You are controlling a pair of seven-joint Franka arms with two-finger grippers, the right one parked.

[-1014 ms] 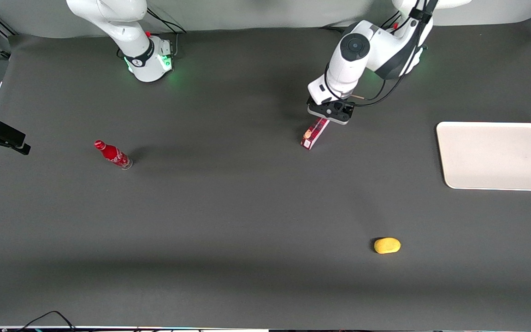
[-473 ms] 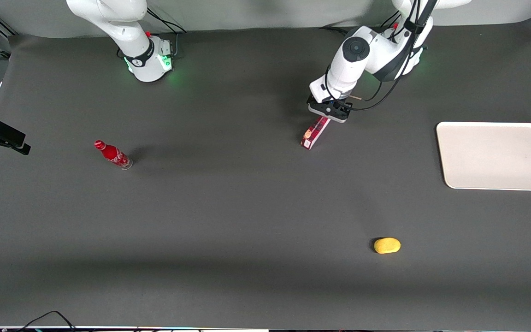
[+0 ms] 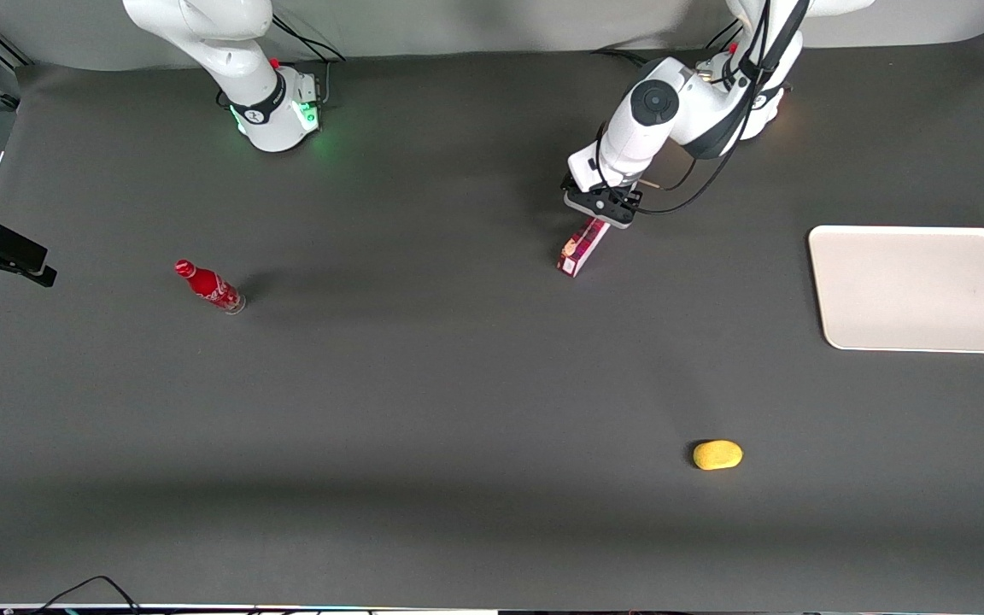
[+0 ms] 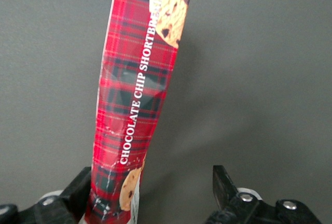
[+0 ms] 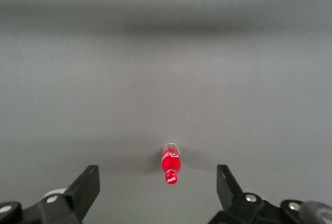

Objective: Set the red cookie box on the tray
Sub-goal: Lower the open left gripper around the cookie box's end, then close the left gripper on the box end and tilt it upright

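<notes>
The red cookie box (image 3: 582,248) lies on the dark table, a long tartan box with cookie pictures. My left gripper (image 3: 600,208) is over the end of the box that is farther from the front camera. In the left wrist view the box (image 4: 136,99) stretches away from the gripper (image 4: 151,182). The jaws are open: one finger (image 4: 80,185) is against the box's side, and the other finger (image 4: 222,181) stands well apart from it. The off-white tray (image 3: 919,289) lies empty toward the working arm's end of the table.
A small red bottle (image 3: 208,286) lies toward the parked arm's end of the table and also shows in the right wrist view (image 5: 170,163). A yellow oval object (image 3: 717,454) lies nearer the front camera than the box.
My left gripper has shifted slightly toward the parked arm's end over the box's end. The box has stayed nearly in place.
</notes>
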